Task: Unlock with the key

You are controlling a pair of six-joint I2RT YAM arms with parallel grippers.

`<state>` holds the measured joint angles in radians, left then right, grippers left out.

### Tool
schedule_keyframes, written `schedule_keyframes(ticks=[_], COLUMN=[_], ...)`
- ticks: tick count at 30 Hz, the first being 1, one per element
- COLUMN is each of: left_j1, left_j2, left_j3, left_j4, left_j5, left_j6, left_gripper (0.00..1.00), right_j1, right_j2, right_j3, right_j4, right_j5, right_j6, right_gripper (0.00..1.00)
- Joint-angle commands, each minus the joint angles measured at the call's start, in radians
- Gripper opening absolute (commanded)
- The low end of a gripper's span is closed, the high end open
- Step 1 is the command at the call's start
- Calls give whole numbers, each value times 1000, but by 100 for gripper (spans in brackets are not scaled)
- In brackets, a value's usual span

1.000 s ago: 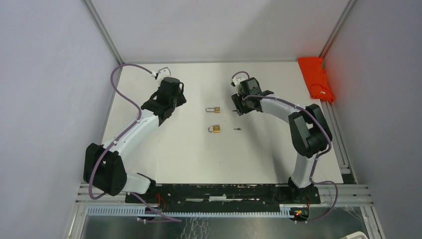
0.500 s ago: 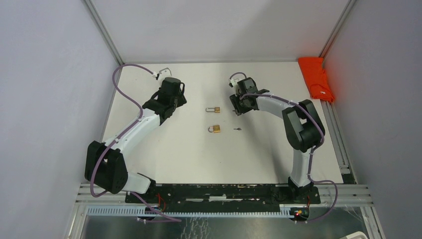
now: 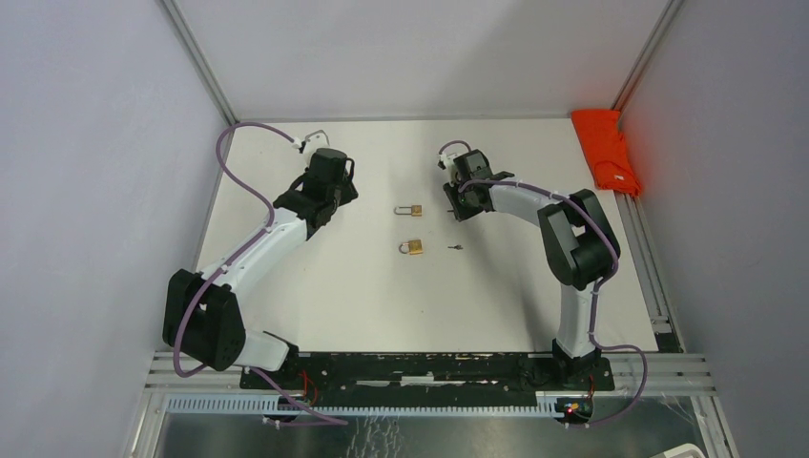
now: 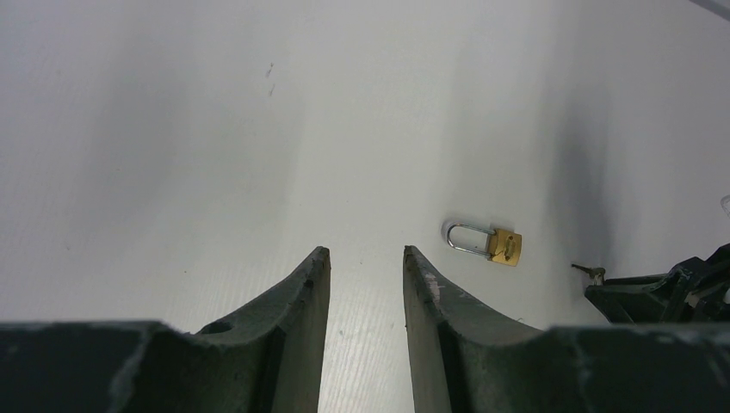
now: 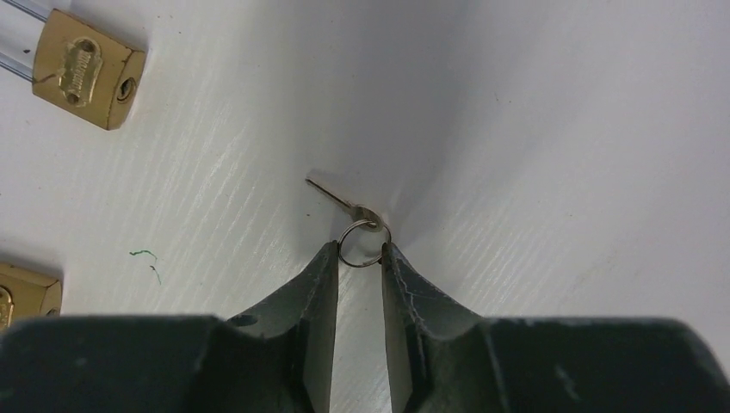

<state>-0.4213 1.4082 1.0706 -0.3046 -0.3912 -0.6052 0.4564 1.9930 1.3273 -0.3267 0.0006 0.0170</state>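
Bracketing the ring of the small silver metal key (image 5: 360,213), the right gripper's (image 5: 357,248) fingertips are placed for a pickup; whether it is clamped cannot be told. The left gripper's (image 4: 366,251) fingers are spread, with nothing between them.

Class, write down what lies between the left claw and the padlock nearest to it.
Nothing lies there. Only bare white table separates the left claw from the padlock. The left wrist view shows this most clearly.
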Motion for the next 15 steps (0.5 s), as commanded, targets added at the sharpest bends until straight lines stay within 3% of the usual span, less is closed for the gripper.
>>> schedule_keyframes(ticks=[1, 15], left_j1=[-4, -2], left_j2=[2, -11], left_j3=[25, 23], left_j4=[29, 27], left_j5=[-29, -24], left_j6=[-8, -7], left_gripper=[43, 43], right_j1=[4, 4], right_j2=[27, 20], right_j3=[39, 58], right_j4=[4, -15], right_j5=[5, 24], right_j6=[-8, -37], right_gripper=[28, 11])
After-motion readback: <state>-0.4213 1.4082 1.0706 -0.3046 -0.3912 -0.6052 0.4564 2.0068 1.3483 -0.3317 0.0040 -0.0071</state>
